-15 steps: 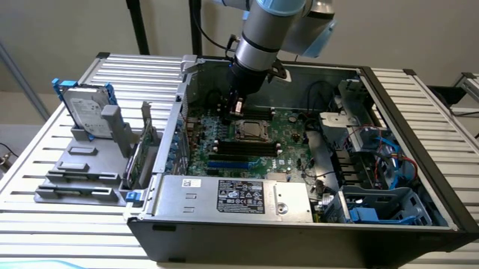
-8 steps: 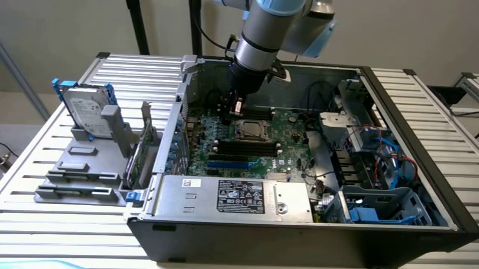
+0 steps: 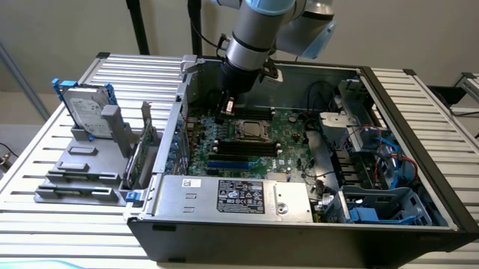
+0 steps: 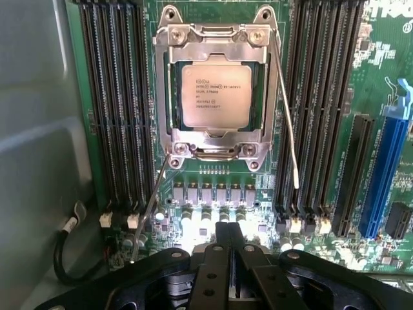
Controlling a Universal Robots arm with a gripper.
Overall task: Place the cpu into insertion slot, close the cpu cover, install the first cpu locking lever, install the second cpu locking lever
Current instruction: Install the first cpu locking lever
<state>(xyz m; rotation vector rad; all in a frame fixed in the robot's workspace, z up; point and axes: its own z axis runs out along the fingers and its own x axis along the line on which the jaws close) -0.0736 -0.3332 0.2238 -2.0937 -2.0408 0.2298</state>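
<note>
The cpu (image 4: 215, 95), pale silver with printed text, lies flat in the insertion slot (image 3: 252, 130) on the green board. The cpu cover (image 4: 161, 97), a silver frame, is down around the chip, whose face shows through its window. Two thin wire levers stand loose: one lever (image 4: 287, 123) runs along one side of the socket, the other lever (image 4: 150, 210) slants away from a corner. My gripper (image 4: 230, 258) hangs above the board just beside the socket, shut with nothing in it. In the exterior view the gripper (image 3: 229, 106) is up and to the left of the socket.
Long black memory slots (image 4: 122, 97) flank the socket on both sides, with a blue slot (image 4: 381, 174) further out. The grey case wall (image 4: 32, 161) and a black cable (image 4: 64, 258) are close by. A power supply (image 3: 232, 196) and a hard drive (image 3: 86, 112) sit in the exterior view.
</note>
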